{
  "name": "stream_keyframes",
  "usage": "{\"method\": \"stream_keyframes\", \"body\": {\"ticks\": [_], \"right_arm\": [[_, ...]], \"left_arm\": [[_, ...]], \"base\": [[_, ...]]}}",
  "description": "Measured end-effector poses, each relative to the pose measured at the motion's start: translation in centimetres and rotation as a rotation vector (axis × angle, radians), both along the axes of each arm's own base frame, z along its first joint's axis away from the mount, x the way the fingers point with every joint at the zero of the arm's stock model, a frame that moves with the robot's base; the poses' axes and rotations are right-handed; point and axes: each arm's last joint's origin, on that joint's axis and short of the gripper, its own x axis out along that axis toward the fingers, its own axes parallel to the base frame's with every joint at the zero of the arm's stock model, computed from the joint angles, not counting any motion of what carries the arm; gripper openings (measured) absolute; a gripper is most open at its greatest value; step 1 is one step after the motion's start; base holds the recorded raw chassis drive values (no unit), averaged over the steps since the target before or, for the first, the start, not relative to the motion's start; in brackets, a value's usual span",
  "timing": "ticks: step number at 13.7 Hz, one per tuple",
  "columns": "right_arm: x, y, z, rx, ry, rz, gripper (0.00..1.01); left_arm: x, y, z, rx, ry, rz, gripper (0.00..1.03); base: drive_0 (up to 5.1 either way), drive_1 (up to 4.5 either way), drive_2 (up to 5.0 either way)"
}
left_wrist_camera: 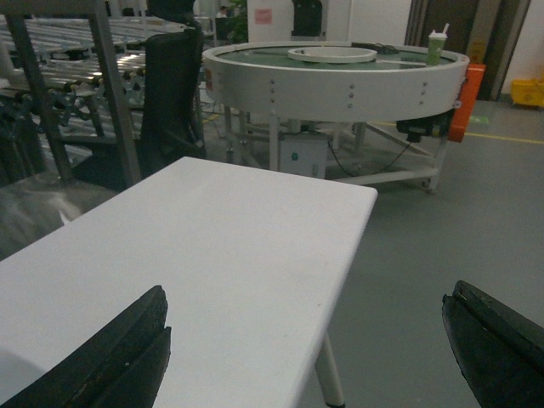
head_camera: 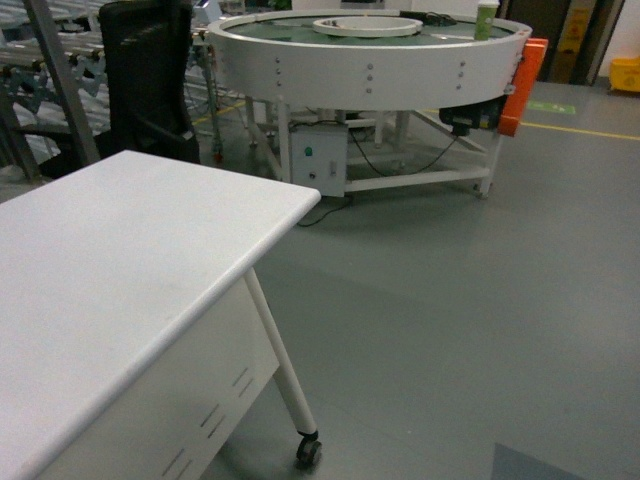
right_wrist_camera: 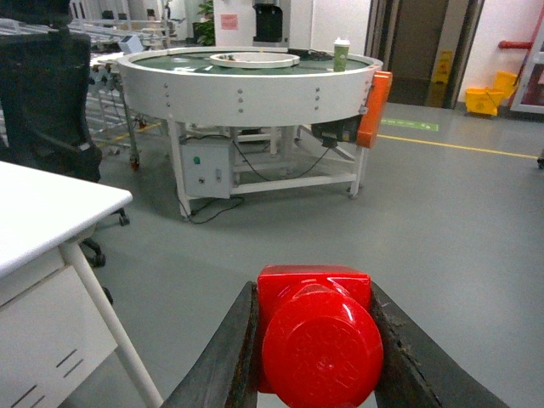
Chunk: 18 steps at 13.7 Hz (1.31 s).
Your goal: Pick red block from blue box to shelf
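The red block [right_wrist_camera: 319,340] shows only in the right wrist view. It is pinched between the two black fingers of my right gripper [right_wrist_camera: 314,291], its round stud facing the camera, held above the grey floor. In the left wrist view my left gripper [left_wrist_camera: 308,293] is open and wide apart with nothing between the fingers, hanging over the white table's corner. A rack of roller conveyors stands at the far left, behind the table [left_wrist_camera: 110,93]. The blue box is out of view. Neither gripper appears in the head view.
A white wheeled table [head_camera: 120,260] fills the left foreground. A black chair [head_camera: 150,80] stands behind it. A white round conveyor table [head_camera: 370,60] with a green cup [head_camera: 486,20] stands ahead on grey floor. A yellow mop bucket [right_wrist_camera: 489,89] sits far right.
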Motion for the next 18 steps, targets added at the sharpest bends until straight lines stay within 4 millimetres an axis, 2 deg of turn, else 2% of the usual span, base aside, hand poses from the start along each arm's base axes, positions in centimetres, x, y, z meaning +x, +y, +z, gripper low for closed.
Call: {"method": "stream_keyframes", "body": {"ticks": [18], "right_arm": [[0.00, 0.00, 0.00, 0.000, 0.000, 0.000, 0.28]], "left_arm": [[0.00, -0.01, 0.00, 0.000, 0.000, -0.001, 0.98]], "base": [[-1.5, -1.54, -1.5]]}}
